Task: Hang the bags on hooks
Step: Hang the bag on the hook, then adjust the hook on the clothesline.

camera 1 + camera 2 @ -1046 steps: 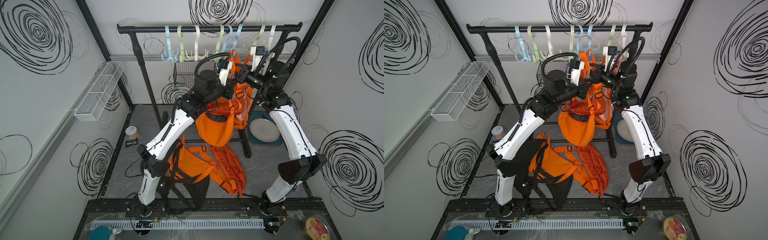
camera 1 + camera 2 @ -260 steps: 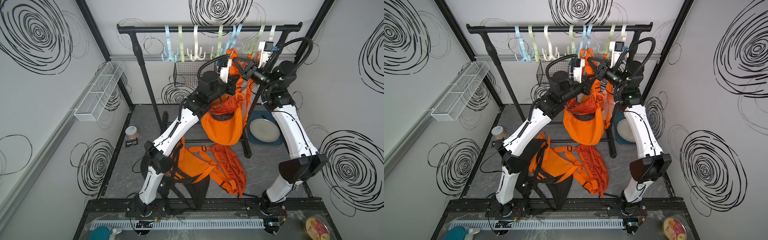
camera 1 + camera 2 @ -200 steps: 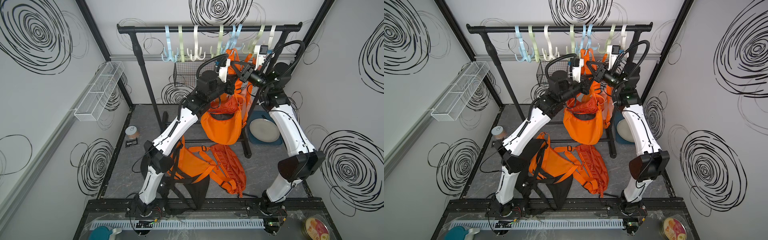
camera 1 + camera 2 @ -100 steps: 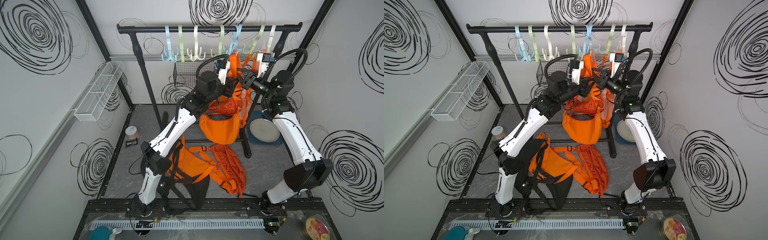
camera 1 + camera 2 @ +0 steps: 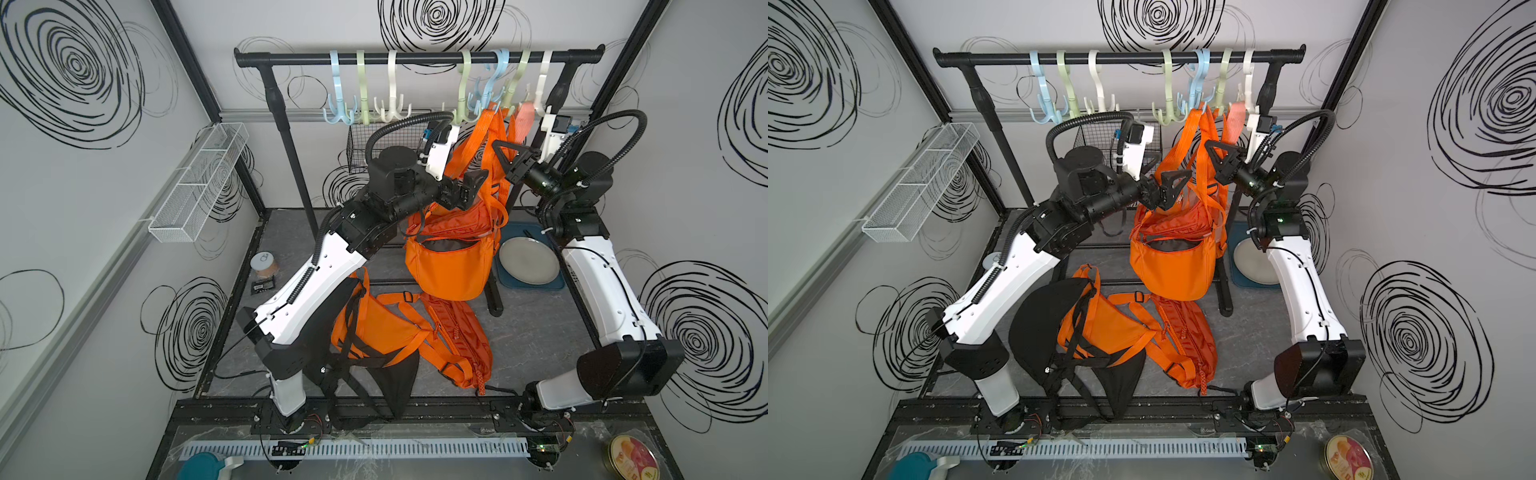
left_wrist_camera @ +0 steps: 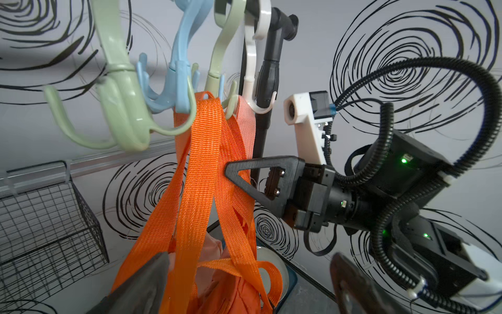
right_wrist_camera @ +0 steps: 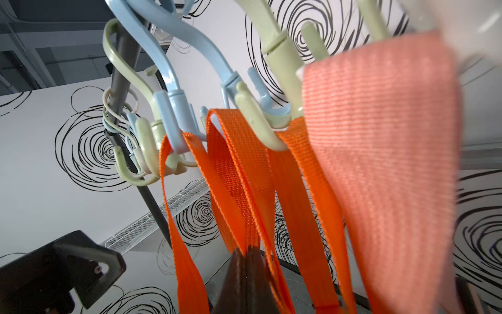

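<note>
Under the right end of the black rail (image 5: pixel 415 56), the orange bag (image 5: pixel 451 266) hangs from the pastel hooks, clear of the floor and of the other bags (image 5: pixel 415 336) lying below it. Its straps (image 6: pixel 201 152) loop over a prong of the blue hook (image 6: pixel 182 89) and of its green neighbour, so the hooks seem to carry the load. The left gripper (image 5: pixel 469 189) stands wide open just beside the straps, gripping nothing. The right gripper (image 6: pixel 231 170) is closed and, as far as I can tell, pinches one strap below the hooks, probably to steady the loop while it seats. The bag's long axis runs top to bottom: straps up, rounded base down, open mouth facing upward.
</note>
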Controlling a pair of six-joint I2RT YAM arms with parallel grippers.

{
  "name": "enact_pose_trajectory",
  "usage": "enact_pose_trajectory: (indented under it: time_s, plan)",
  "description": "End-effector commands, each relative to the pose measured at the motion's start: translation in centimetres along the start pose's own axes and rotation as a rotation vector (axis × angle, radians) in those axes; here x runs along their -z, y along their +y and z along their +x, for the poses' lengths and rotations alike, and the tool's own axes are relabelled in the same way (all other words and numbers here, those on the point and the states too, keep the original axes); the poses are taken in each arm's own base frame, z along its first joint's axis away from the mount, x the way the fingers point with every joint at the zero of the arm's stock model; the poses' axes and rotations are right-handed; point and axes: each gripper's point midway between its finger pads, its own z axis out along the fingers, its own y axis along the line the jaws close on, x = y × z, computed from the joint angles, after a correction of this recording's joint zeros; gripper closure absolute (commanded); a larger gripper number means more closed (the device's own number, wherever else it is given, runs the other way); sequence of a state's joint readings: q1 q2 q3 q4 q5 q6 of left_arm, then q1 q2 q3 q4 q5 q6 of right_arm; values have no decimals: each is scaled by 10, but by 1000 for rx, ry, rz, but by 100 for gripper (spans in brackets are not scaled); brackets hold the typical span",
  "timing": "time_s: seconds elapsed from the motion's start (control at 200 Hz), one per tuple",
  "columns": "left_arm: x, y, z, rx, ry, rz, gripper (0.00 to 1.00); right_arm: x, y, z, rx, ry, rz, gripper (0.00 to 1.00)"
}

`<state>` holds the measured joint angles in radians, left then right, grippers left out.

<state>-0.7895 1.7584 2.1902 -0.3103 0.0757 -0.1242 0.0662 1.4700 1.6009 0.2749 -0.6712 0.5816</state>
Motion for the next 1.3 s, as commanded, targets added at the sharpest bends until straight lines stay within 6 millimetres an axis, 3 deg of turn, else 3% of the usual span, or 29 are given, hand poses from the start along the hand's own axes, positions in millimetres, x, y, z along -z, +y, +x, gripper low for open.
enact_pose_trajectory:
  time_s: [0.0,0.135,0.3,0.415,0.575,0.75,1.036,1.221,1.296]
  plan:
    - [16,19,-2,-63,-13,-87,2,9,1,-7,9,-15,31,100]
    - [22,43,-6,-21,-47,-139,2,4,9,-3,1,7,4,100]
    - [16,58,-32,6,-138,-163,8,-1,16,-1,10,18,-1,100]
    - [7,53,-57,35,-225,-93,15,-5,12,5,7,29,15,100]
    - [-3,44,-81,66,-330,-20,15,-7,4,8,-8,35,50,100]
    - [-13,62,-86,85,-374,-90,19,-8,10,8,-5,42,31,100]
    - [-19,90,-90,101,-412,-188,43,-7,20,7,26,50,24,100]
    - [-14,97,-95,100,-415,-204,44,-2,14,3,38,42,82,100]
    - [-8,93,-96,89,-397,-202,34,4,4,0,28,25,126,100]
